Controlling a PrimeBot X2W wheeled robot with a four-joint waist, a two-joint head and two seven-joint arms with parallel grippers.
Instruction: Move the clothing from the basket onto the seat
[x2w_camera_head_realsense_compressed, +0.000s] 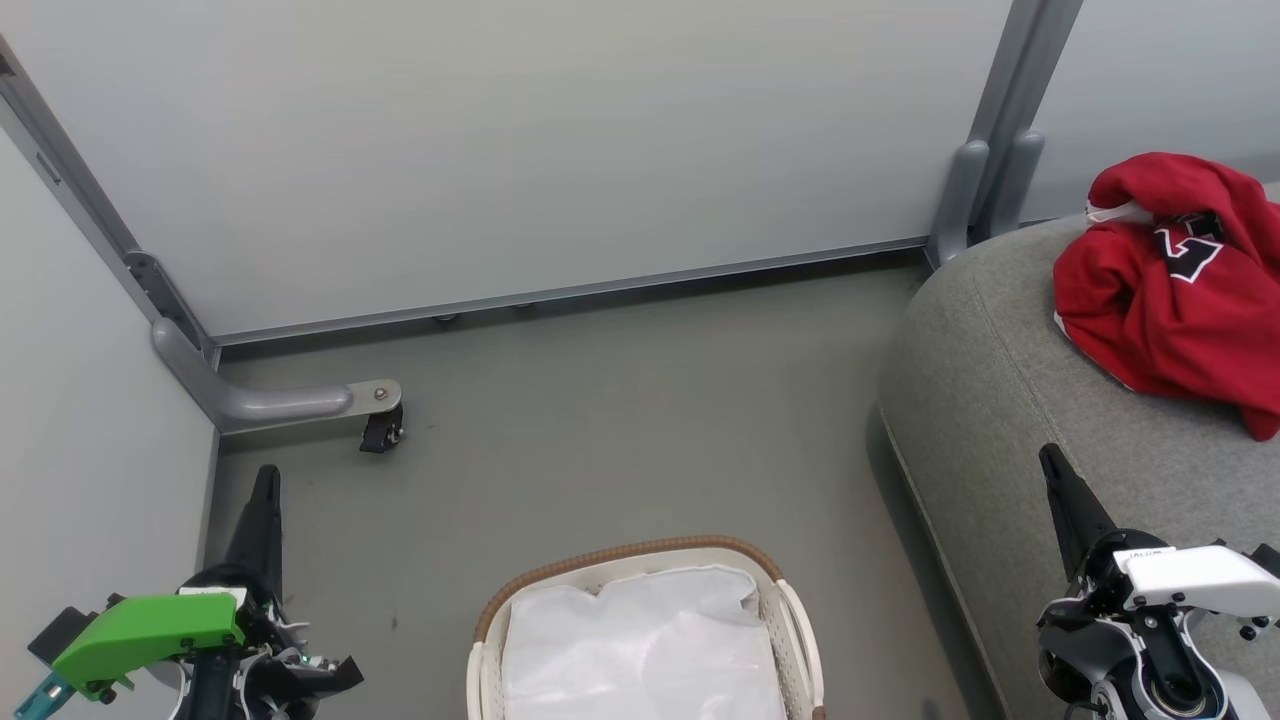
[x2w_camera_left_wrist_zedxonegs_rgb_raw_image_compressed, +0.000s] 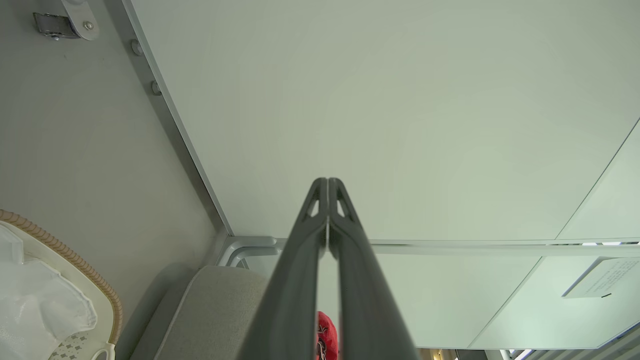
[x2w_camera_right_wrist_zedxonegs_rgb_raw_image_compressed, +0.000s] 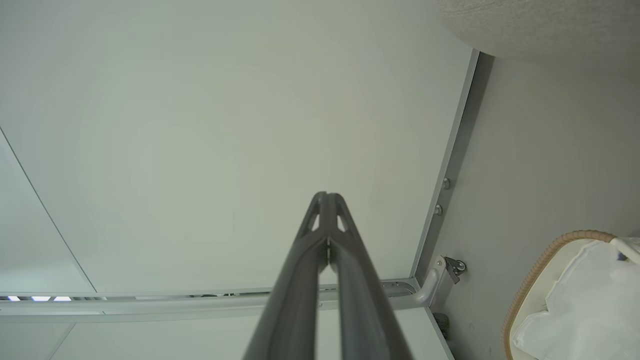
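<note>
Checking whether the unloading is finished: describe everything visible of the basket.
The basket is an oval cream-white plastic tub with perforated sides, a side handle and a brown woven rim. It stands upright on the grey floor, apart from the seat, cut by the head view's bottom edge. Inside lies a crumpled white liner sheet, nothing red.

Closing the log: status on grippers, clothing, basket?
Left gripper shut, empty. Right gripper shut, empty. Clothing piled on seat; basket shows white liner, no red. Nothing in the way.

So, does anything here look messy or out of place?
Only the red clothing, lying in a crumpled heap on the grey seat rather than folded. The basket shows just its white liner. Nothing looks spilled or broken.
</note>
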